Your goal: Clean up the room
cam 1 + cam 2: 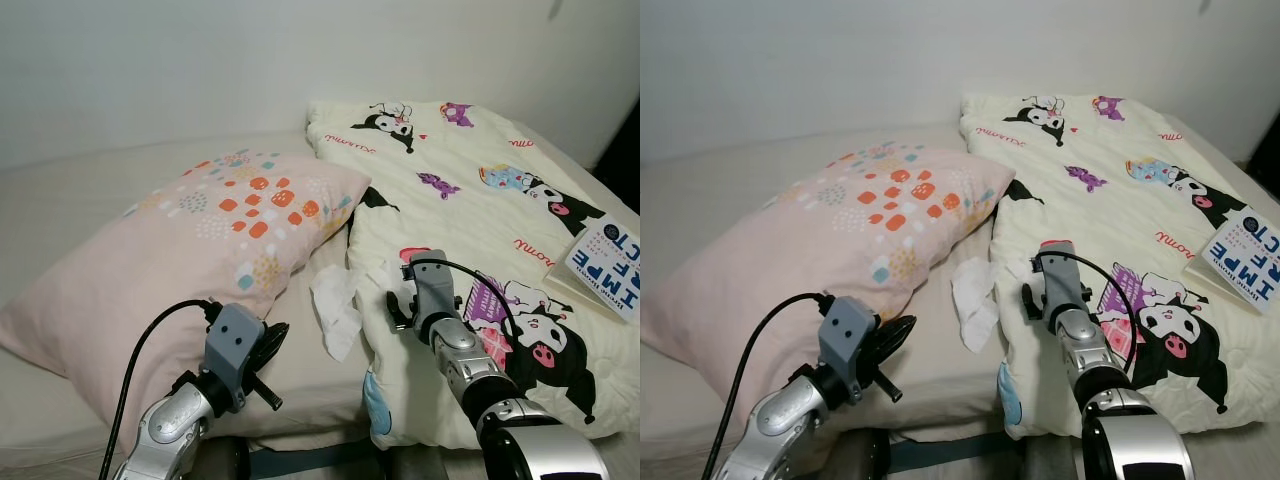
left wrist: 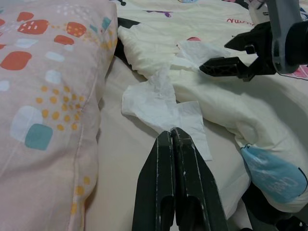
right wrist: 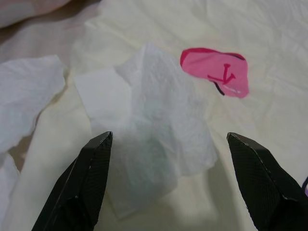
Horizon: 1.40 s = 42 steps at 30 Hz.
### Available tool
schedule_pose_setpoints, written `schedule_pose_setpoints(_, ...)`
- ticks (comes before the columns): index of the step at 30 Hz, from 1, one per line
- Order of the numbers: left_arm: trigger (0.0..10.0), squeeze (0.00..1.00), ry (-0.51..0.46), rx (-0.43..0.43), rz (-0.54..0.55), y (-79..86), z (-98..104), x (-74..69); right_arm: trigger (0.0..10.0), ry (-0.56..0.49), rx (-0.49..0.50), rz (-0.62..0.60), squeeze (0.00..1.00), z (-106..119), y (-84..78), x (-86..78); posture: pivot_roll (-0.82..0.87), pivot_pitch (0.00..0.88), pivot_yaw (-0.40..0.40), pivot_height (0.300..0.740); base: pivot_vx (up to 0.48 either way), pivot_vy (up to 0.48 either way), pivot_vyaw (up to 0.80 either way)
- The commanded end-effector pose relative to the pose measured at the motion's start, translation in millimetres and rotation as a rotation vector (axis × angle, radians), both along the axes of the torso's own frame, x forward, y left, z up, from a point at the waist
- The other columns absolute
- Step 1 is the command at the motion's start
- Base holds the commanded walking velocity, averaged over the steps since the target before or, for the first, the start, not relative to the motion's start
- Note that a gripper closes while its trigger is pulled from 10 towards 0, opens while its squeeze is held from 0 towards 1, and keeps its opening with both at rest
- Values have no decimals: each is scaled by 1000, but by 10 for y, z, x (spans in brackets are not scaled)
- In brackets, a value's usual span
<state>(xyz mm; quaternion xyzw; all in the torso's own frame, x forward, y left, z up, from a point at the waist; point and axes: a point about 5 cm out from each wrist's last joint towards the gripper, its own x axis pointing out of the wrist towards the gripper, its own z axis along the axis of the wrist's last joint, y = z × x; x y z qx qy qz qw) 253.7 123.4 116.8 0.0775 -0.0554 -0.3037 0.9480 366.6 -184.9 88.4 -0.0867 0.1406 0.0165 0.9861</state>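
Centre of frame: right gripper (image 3: 168, 183), jaws wide, straddles a crumpled tissue (image 3: 159, 125) on the quilt (image 3: 269, 43); light, limp, best pinched at its raised fold.

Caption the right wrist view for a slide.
Right tool open, fingers straddling a crumpled tissue on the cartoon-print quilt.

At the lower left and lower right of my head view I see two silver, ribbed metal forearms, each capped by a grey boxy wrist block with a looping black cable, ending in long, tapered matte-black jaws with faint scuffs.
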Motion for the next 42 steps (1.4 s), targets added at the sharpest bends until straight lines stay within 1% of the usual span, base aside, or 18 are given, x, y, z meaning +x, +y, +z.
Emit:
schedule_pose_setpoints(1, 10000, 0, 11, 18, 5, 17, -15, -17, 6588, 20, 2, 0, 0, -48, -18, -26, 110, 187, 5, 583, 0, 0, 0)
schedule_pose_setpoints(2, 10000, 0, 12, 26, 5, 15, -17, -12, 314, 26, 0, 8, 0, -58, -8, -29, 111, 187, 5, 583, 0, 0, 0)
schedule_pose_setpoints(3, 10000, 0, 12, 26, 5, 15, -17, -12, 314, 26, 0, 8, 0, -58, -8, -29, 111, 187, 5, 583, 0, 0, 0)
schedule_pose_setpoints(4, 10000, 0, 11, 31, 4, 13, -19, -9, 0, 30, -1, 13, 0, -66, 0, -32, 111, 185, 5, 583, 0, 0, 0)
schedule_pose_setpoints(21, 10000, 0, 6, 68, 8, 11, -32, -7, 0, 38, -27, 16, 0, -88, -16, -44, 115, 187, 6, 583, 0, 0, 0)
schedule_pose_setpoints(23, 10000, 0, 4, 68, 10, 17, -26, 2, 0, 28, -18, 20, 0, -63, 1, -29, 112, 184, 4, 583, 0, 0, 0)
schedule_pose_setpoints(25, 10000, 0, 4, 62, 34, 46, -28, 18, 0, -9, 12, 41, 0, -2, 62, 4, 106, 177, 3, 583, 0, 0, 0)
schedule_pose_setpoints(30, 10000, 0, 5, 53, 57, 70, -32, 28, 0, -33, 32, 52, 0, 35, 97, 21, 106, 177, 3, 583, 0, 0, 0)
schedule_pose_setpoints(32, 10000, 0, 10, -19, 226, 226, -23, 101, 0, -133, 114, 114, 0, 162, 287, 50, 81, 156, 11, 583, 0, 0, 0)
schedule_pose_setpoints(33, 10000, 0, 10, -19, 226, 226, -23, 101, 0, -133, 114, 114, 0, 162, 287, 50, 81, 156, 11, 583, 0, 0, 0)
schedule_pose_setpoints(34, 10000, 0, 11, -62, 301, 294, -11, 131, 0, -175, 141, 146, 0, 218, 379, 51, 71, 151, 8, 583, 0, 0, 0)
schedule_pose_setpoints(35, 10000, 0, 11, -62, 301, 294, -11, 131, 0, -175, 141, 146, 0, 218, 379, 51, 71, 151, 8, 583, 0, 0, 0)
schedule_pose_setpoints(36, 10000, 0, 10, -96, 355, 335, 4, 150, 0, -214, 158, 177, 0, 266, 463, 41, 69, 148, 7, 583, 0, 0, 0)
schedule_pose_setpoints(38, 10000, 0, 16, -114, 393, 329, 7, 167, 0, -287, 142, 206, 0, 329, 545, 1, 66, 136, -6, 583, 0, 0, 0)
schedule_pose_setpoints(39, 10000, 0, 22, -120, 430, 322, -13, 180, 10000, -285, 126, 199, 0, 305, 564, -25, 59, 124, -19, 583, 0, 0, 0)
schedule_pose_setpoints(40, 10000, 0, 22, -120, 430, 322, -13, 180, 10000, -285, 126, 199, 0, 305, 564, -25, 59, 124, -19, 583, 0, 0, 0)
schedule_pose_setpoints(42, 10000, 0, 21, -98, 510, 315, -63, 199, 10000, -259, 132, 165, 0, 230, 569, -66, 51, 116, -24, 583, 0, 0, 0)
